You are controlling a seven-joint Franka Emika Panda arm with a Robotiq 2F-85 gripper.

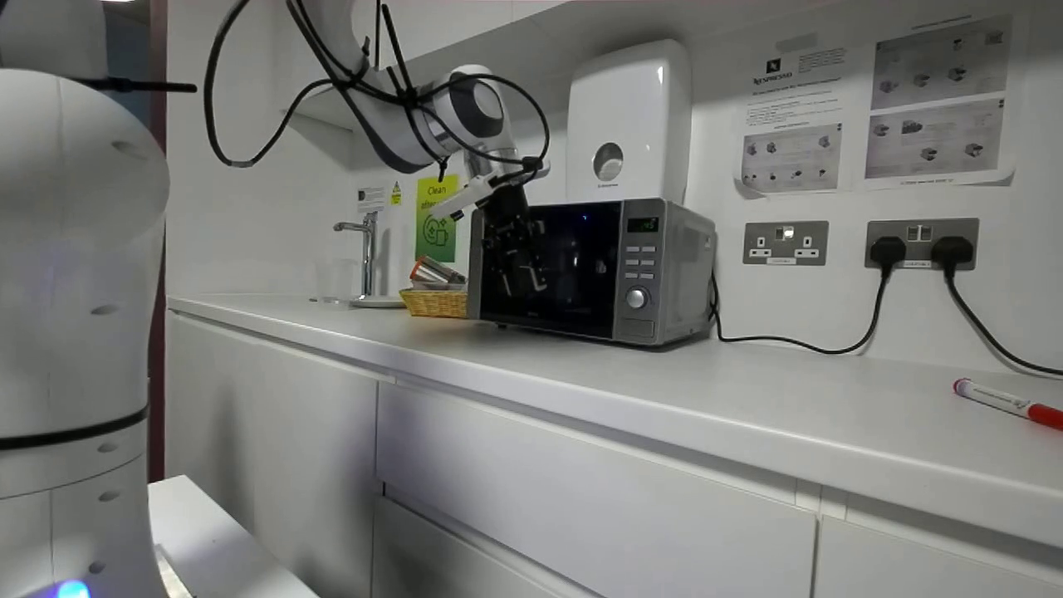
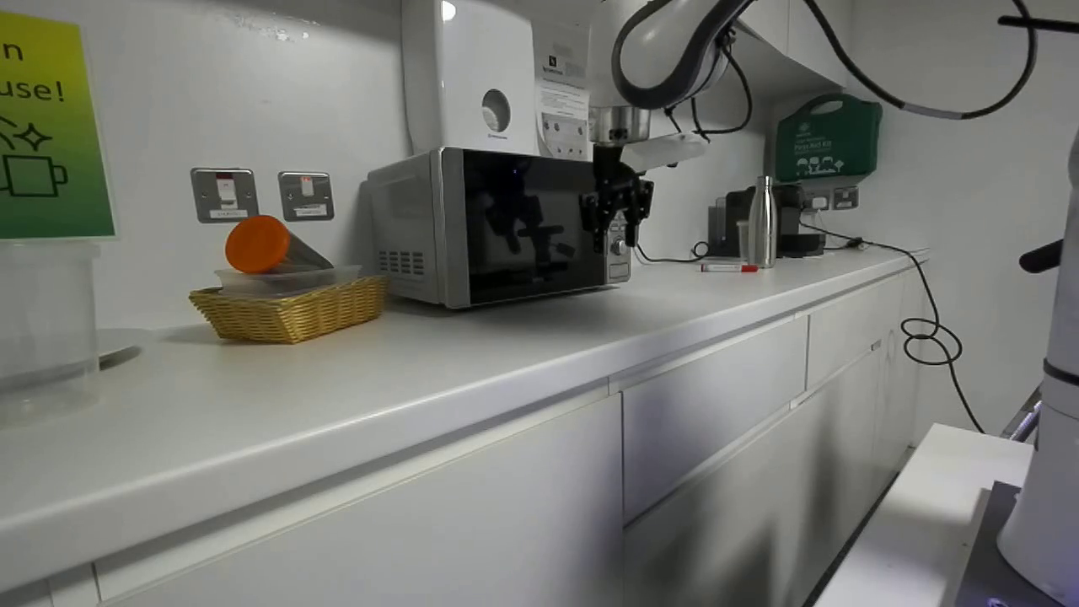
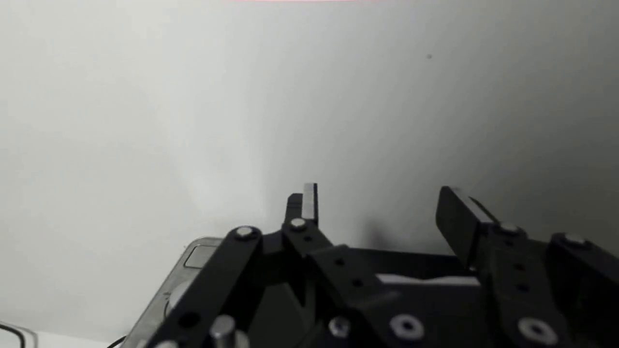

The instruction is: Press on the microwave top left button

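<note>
The microwave has a silver-grey casing and a dark glass door, and stands on the counter in both exterior views (image 1: 581,249) (image 2: 408,228). Its control strip (image 1: 638,286) at the right edge has a lit display, rows of small buttons and a round knob. The top left button (image 1: 633,249) sits just below the display. My gripper (image 1: 525,284) points down in front of the door, left of the strip. In an exterior view my gripper (image 2: 618,240) partly covers the strip. In the wrist view the gripper (image 3: 379,193) is open and empty, with a corner of the microwave (image 3: 200,256) at lower left.
A wicker basket (image 1: 436,304) with a jar stands beside the microwave. A white dispenser (image 1: 631,124) hangs above it. A red marker (image 1: 1009,403), a steel bottle (image 2: 763,223) and a coffee machine (image 2: 732,221) are farther along the counter (image 1: 747,399).
</note>
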